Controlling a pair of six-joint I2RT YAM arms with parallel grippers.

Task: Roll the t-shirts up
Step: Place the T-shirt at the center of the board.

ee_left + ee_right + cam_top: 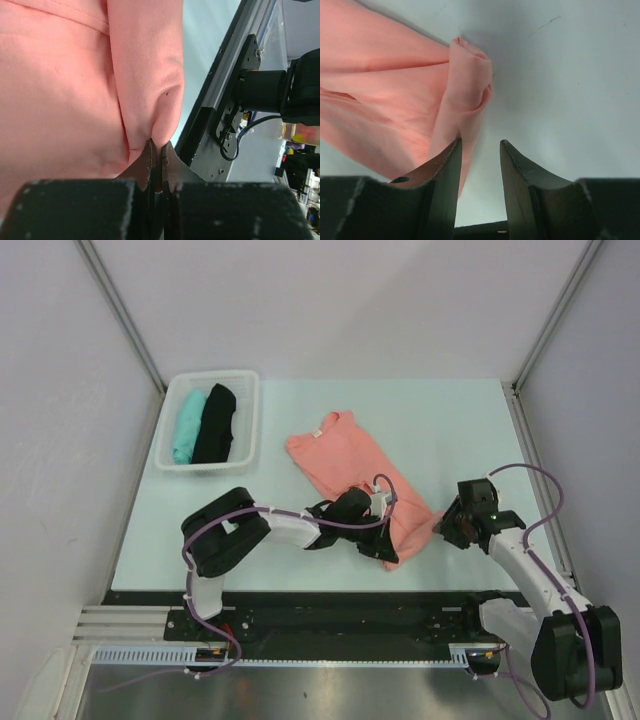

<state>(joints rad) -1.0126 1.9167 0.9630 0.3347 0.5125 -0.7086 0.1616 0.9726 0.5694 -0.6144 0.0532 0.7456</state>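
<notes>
The salmon-pink t-shirt (345, 455) lies folded into a long strip on the table, running from back left to front right. My left gripper (385, 552) is shut on its near hem; in the left wrist view the fingers (150, 160) pinch a fold of pink cloth (145, 75). My right gripper (448, 527) sits at the strip's right corner, open, with the cloth's bunched corner (467, 85) just ahead of its left finger (442, 170). A teal t-shirt (187, 425) and a black t-shirt (215, 423) lie rolled in the basket.
A white plastic basket (245, 430) stands at the table's back left. The black frame rail (330, 600) runs along the near edge, also showing in the left wrist view (215, 100). Grey walls enclose the sides.
</notes>
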